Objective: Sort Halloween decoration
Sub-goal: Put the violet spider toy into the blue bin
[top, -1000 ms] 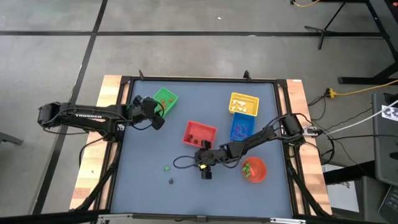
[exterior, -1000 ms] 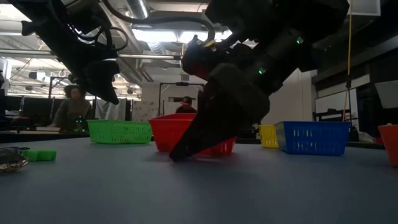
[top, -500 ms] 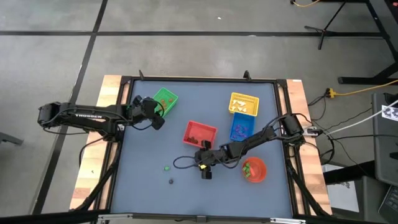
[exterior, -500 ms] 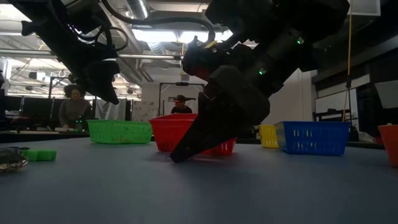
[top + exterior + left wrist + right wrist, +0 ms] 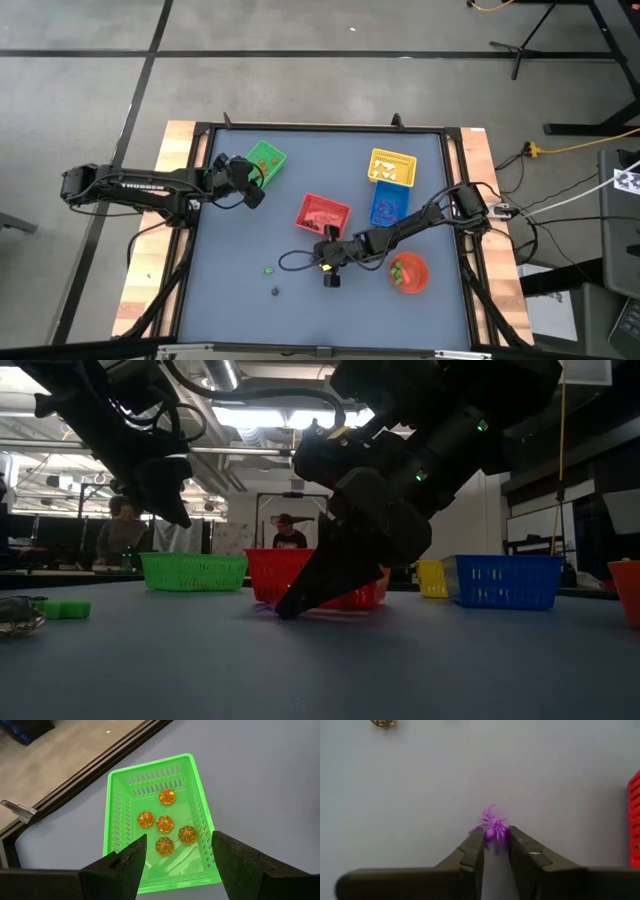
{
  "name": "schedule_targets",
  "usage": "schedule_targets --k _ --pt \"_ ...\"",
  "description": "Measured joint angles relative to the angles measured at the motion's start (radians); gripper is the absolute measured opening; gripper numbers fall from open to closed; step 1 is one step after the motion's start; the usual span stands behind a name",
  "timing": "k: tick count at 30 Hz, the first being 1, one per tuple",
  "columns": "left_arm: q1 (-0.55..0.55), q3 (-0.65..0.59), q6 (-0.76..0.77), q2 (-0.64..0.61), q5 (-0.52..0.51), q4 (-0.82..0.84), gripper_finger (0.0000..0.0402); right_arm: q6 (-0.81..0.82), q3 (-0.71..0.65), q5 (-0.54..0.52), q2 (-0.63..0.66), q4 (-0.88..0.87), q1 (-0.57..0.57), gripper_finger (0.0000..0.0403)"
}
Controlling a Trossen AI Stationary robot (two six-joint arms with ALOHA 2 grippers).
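From above, your right gripper (image 5: 331, 281) was down at the grey table (image 5: 230, 300), just in front of the red basket (image 5: 322, 214), which serves here as the landmark. Its fingers (image 5: 472, 851) had narrowed to a small gap and pinched a purple spider (image 5: 491, 827) between their tips, with the spider's legs spread on the table surface. In the low view the same gripper (image 5: 290, 610) touched down at the tabletop directly before the red basket (image 5: 275, 565). Your left gripper (image 5: 254, 196) hung to the left of the red basket, above the near edge of the green basket (image 5: 264, 159), fingers (image 5: 127, 865) spread wide and holding nothing. Five orange pumpkins (image 5: 164, 823) lay inside the green basket (image 5: 118, 807). A green trinket (image 5: 268, 268) lay on the table to the front left of the red basket, and a small dark trinket (image 5: 275, 292) sat a little farther forward. The blue basket (image 5: 388, 206) stood just right of the red one, the yellow basket (image 5: 391, 165) behind the blue, and the round red bowl (image 5: 408, 272) to the front right, holding green and orange pieces.
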State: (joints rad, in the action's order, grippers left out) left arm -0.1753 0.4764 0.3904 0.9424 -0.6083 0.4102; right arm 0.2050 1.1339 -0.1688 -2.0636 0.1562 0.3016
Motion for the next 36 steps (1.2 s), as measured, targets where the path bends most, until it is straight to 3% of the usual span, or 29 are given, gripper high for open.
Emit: schedule_targets --k 8,36 --pt "0.000 0.000 0.000 0.000 0.000 0.000 0.0208 0.000 0.000 0.001 0.000 0.002 0.000 0.0051" --pt "0.000 0.000 0.000 0.000 0.000 0.000 0.0208 -0.001 0.000 0.049 -0.002 0.080 -0.001 0.0050"
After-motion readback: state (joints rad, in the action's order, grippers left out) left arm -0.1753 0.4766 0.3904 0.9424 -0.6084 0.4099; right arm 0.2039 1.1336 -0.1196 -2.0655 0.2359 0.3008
